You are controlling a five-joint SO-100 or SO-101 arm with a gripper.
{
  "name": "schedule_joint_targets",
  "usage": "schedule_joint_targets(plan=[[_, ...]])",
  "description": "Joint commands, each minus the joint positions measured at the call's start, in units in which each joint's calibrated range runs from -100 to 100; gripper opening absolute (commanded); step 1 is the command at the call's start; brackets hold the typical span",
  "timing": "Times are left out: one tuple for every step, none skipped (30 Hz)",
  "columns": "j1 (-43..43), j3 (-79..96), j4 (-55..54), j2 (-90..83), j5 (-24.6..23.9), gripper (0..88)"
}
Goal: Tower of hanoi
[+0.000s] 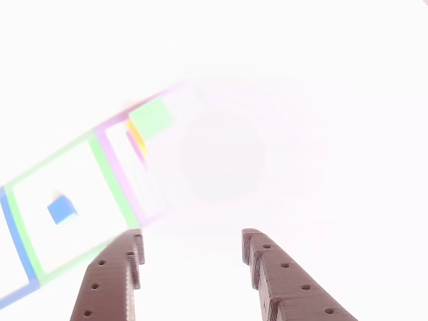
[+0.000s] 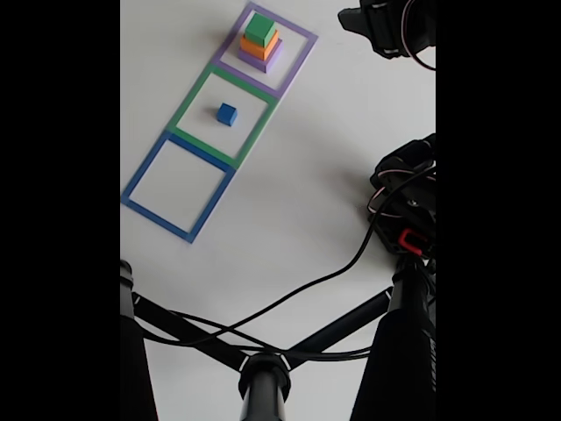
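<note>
Closest to the arm's own camera, the gripper [image 1: 190,251] hangs with its two brown jaws spread wide and nothing between them, well back from the blocks. That other view is badly washed out by glare, so anyone steering by it risks misjudging where the edges are. Beyond the jaws, in the fixed view, the small blue cube [image 2: 227,114] sits alone inside the green square outline [image 2: 188,110], roughly in its middle. It is a small target, and a slightly off approach could nudge it out of the frame or tip it rather than catch it. Farther off, in the purple square outline [image 2: 294,62], the green cube [image 2: 260,28] rests on the orange cube [image 2: 261,46], which rests on the pale-purple slab [image 2: 259,61]. A careless reach for the top one could drag or topple the stack. The blue square outline [image 2: 145,174] holds nothing. The loose black cable [image 2: 333,276] trailing across the table [image 2: 298,193] might snag as the arm swings.
</note>
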Motion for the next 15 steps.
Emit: schedule_joint_targets(plan=[[2.2,13.3,-13.8,-4.0,0.0,26.0],[2.6,17.3,-18.0,-4.6,0.0,27.6],[2.9,20.6,-21.3,-4.9,0.0,28.6],[3.3,24.2,-25.5,-4.9,0.0,29.3],[3.6,27.0,-29.0,-4.9,0.0,29.4],[3.8,30.4,-33.5,-4.8,0.0,28.4],[4.0,33.2,-37.6,-4.4,0.0,28.0],[4.1,35.8,-41.5,-3.8,0.0,28.4],[4.3,38.2,-45.3,-3.2,0.0,29.0],[4.3,40.7,-49.8,-2.5,0.0,29.5],[4.3,43.0,-53.5,-2.0,0.0,29.6],[4.3,45.9,-57.9,-1.6,0.0,29.9],[4.3,48.5,-61.5,-1.4,0.0,31.1],[4.4,50.8,-64.7,-1.0,0.0,32.3],[4.4,52.4,-67.1,-0.3,0.0,32.9]])
